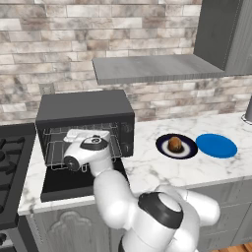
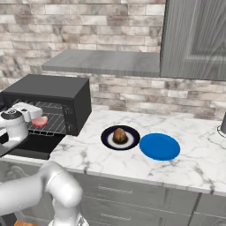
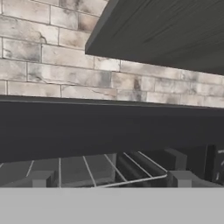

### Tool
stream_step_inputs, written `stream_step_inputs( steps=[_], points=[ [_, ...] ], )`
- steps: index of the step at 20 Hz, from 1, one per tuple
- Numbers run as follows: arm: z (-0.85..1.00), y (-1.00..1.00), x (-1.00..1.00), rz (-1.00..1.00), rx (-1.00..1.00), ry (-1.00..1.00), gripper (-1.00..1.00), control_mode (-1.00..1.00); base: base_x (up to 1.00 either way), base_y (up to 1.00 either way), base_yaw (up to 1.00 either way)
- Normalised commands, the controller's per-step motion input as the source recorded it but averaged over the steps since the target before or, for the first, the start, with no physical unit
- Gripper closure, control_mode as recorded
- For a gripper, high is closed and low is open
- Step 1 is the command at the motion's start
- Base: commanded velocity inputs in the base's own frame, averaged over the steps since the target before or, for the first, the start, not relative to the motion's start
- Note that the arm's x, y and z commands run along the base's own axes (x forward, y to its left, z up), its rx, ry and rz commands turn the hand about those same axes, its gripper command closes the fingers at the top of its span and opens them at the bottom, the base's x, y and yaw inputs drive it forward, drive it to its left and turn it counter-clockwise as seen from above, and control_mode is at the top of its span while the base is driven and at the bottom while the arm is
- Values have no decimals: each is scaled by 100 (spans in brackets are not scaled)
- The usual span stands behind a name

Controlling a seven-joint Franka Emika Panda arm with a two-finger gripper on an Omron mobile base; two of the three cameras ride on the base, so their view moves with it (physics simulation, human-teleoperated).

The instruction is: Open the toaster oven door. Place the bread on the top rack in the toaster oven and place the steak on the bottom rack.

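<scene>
White grey-veined marble counter (image 1: 162,172), backed by a wall of pale mottled brick (image 1: 74,39). Grey wood-grain shelf (image 1: 152,68) fixed to the brick above, grey panelled wall cabinet (image 2: 194,37) at right, grey drawer fronts (image 2: 128,198) below the counter. At far left, corner of a gas stove with black grates (image 1: 12,152).

One boxy matte-black toaster oven with dark grey top (image 1: 83,106), at the counter's left end. One flat black toaster oven door (image 1: 74,184), dropped fully open, lying level on the counter. Two silver wire racks: upper grid top rack (image 2: 46,106), lower grid bottom rack (image 2: 55,126). One flat pale pink-red steak (image 2: 40,122), lying on the bottom rack inside the oven, close by the white hand. One round golden-brown bread bun (image 1: 174,143), resting on one dark-rimmed white plate (image 1: 189,151) right of the oven. One plain blue round plate (image 1: 216,145) just beside that, bare.

One white arm's two-finger gripper (image 3: 109,179) at the oven mouth, above the open door; fingers (image 3: 41,178) spread wide, nothing between them, wire bars just ahead.
</scene>
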Motion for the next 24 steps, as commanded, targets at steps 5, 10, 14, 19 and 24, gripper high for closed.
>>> stream_step_inputs(
  steps=[5,10,14,19,24],
  points=[
    [-6,16,31,0,0,-4,-100,-100,0,0,0],
    [-22,20,32,0,-3,0,-100,-100,0,0,0],
    [-23,22,28,0,-4,0,-100,-100,0,0,0],
    [-19,16,33,0,-2,0,-100,-100,0,0,0],
    [-1,6,40,0,0,-4,-100,-100,0,0,0]
  ],
)
